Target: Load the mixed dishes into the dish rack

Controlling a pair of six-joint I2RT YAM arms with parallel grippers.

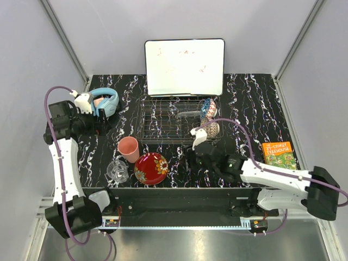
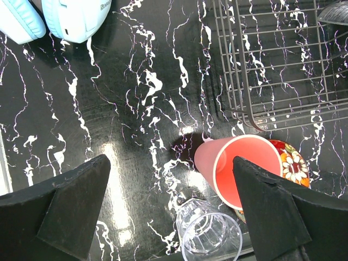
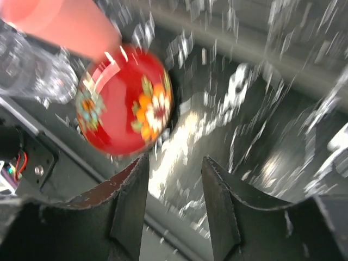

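Only legible txt: "TREEHOUSE", yellow caps on the orange/green book (image 1: 278,154) at right edge of counter (image 1: 255,109). Line above it is too small to read. Whiteboard (image 1: 185,66): faint red scribbles, illegible. Headphones (image 2: 76,16): small dark print, unreadable.

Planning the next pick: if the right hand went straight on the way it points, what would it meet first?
Probably the red plate, just ahead and slightly left of the right hand. The wrist view is blurred, so it might instead slip past the rim onto the table.
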